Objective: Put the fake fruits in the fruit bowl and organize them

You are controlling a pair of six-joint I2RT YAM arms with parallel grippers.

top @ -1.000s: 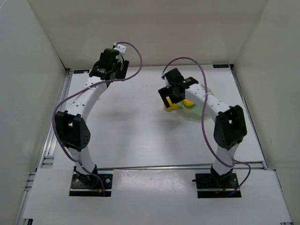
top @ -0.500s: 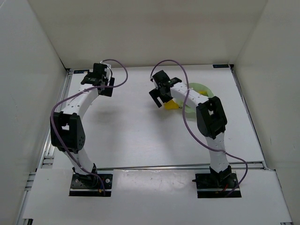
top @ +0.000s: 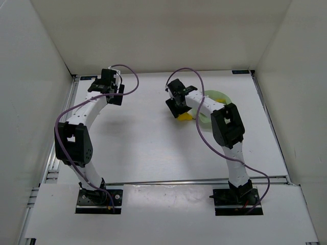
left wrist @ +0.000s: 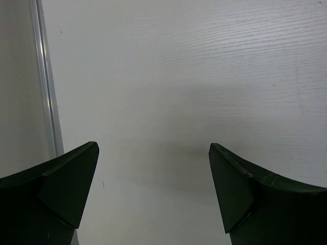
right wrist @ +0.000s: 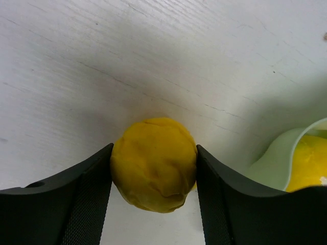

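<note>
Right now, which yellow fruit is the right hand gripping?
The yellow fruit outside the mint-green bowl, clamped between the right hand's fingers; the other yellow fruit lies inside the bowl.

A white bench (top: pixel 145 150) is stretching between tall white walls (top: pixel 153 35) that are closing it in on three sides. An aluminium rail (top: pixel 51 166) is running along its left edge, and a white board (top: pixel 168 212) is covering the near edge.
</note>
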